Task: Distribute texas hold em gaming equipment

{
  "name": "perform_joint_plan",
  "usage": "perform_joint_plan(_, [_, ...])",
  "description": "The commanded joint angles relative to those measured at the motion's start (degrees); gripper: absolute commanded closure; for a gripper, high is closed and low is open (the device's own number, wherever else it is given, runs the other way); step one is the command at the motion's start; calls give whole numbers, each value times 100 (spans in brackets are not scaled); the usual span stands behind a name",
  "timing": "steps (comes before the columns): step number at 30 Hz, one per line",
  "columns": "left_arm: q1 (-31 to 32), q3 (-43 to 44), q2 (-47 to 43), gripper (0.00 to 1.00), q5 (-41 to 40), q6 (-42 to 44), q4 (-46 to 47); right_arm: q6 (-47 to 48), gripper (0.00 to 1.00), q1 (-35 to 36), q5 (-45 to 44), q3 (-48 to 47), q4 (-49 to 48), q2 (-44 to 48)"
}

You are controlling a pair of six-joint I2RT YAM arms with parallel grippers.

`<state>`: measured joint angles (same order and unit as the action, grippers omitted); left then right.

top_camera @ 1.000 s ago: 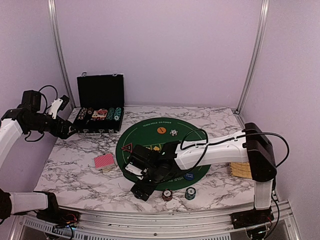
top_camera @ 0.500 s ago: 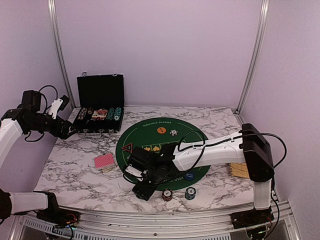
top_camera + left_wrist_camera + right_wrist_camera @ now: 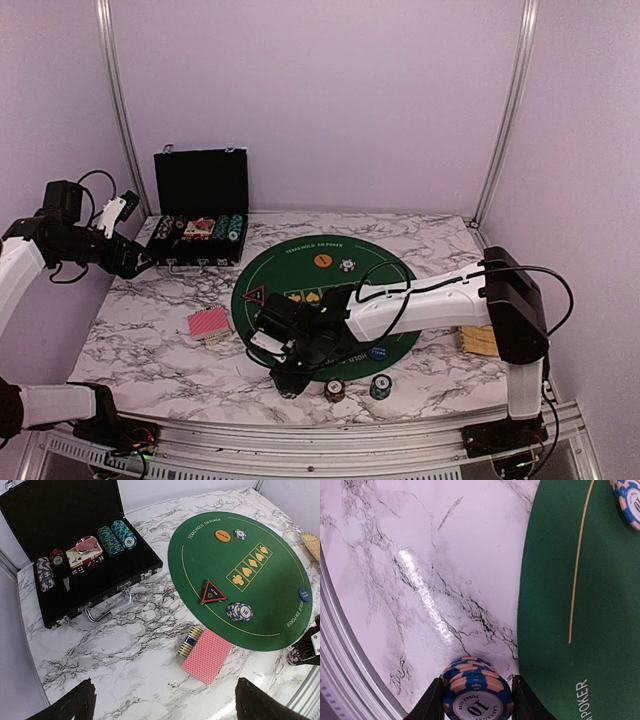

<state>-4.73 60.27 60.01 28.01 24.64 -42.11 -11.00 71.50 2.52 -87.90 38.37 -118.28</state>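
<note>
At the near edge of the green mat (image 3: 580, 605), the right gripper (image 3: 477, 692) pinches a stack of blue-and-pink chips (image 3: 476, 705) from both sides. The stack stands on the marble table (image 3: 410, 570) just off the mat, probably gripped for carrying to a player's spot. The left gripper (image 3: 165, 682) hangs wide open and empty near the black case (image 3: 30, 510), likely keeping clear. The wrist view cuts off the stack's lower edge, and from above the arm hides it.

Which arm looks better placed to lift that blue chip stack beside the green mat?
The right. Its gripper presses against both sides of the blue chip stack, while the left gripper hangs open far off by the black chip case.
</note>
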Motion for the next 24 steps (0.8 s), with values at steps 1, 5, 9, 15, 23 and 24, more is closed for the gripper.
perform_joint_plan(1, [-19,196,-87,1,38,47,-183,-42,72,3,52,-133,109,53])
perform_joint_plan(5, [-27,204,-100,1,27,58,-184,-53,80,4,70,-160,147,91])
perform_joint_plan(9, [-21,213,-112,1,34,58,-192,-97,86,3,99,-225,208,200])
perform_joint_plan(15, [-19,230,-121,1,41,59,-198,-159,88,-66,90,-384,331,499])
perform_joint_plan(23, [-20,248,-137,1,35,84,-205,-275,90,-560,40,-77,347,1045])
perform_joint_plan(24, [-23,248,-138,1,31,87,-205,-290,90,-676,-7,13,353,1144])
